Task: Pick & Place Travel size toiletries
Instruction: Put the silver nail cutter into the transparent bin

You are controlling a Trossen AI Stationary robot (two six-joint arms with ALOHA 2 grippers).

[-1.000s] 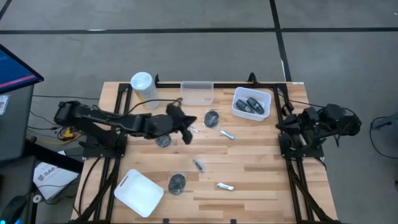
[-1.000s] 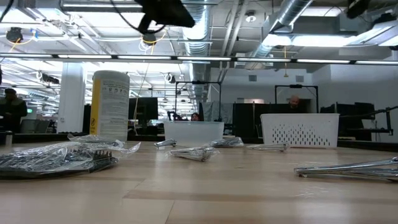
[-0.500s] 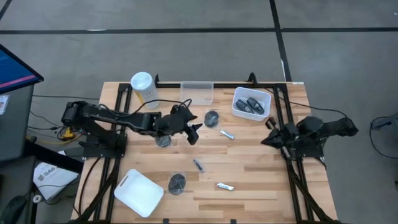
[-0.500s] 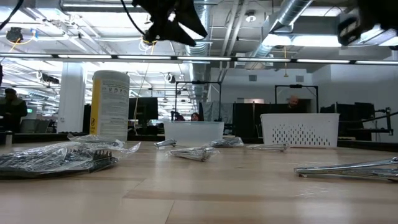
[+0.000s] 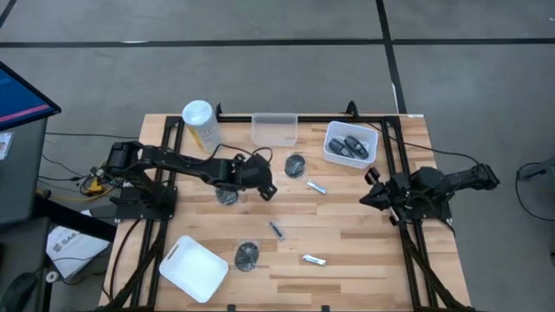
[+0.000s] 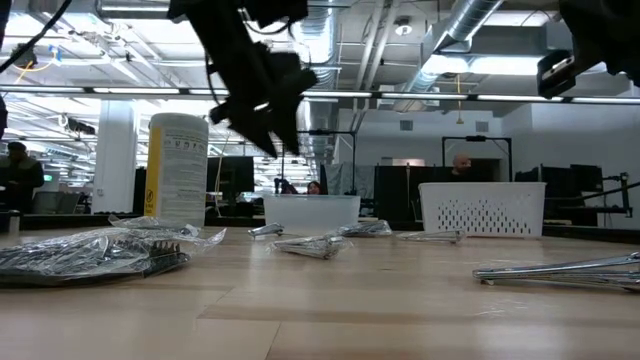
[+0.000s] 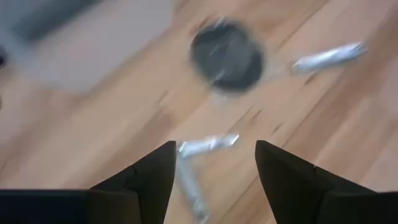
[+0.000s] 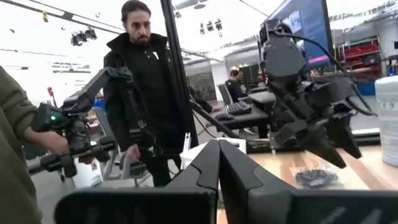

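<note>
My left gripper hangs open above the table's middle and holds nothing. Below its fingers lie two small silvery tubes, crossing each other. Beyond them a dark round lump in clear wrapping and another silvery tube rest on the wood. Another wrapped lump lies beside the left arm. A dark piece, a third lump and a tube lie nearer the front. My right gripper is shut and empty at the table's right.
A white perforated basket holding dark oblong pieces stands at the far right. A clear container is at the far middle and a pale canister with a white lid at the far left. A white tray lies front left. People stand beyond the table.
My left gripper has opened, come down toward the table and reached a little toward the right edge, over the two silvery tubes. My right arm has swung inward from the right edge toward the table's middle, its gripper still shut.
</note>
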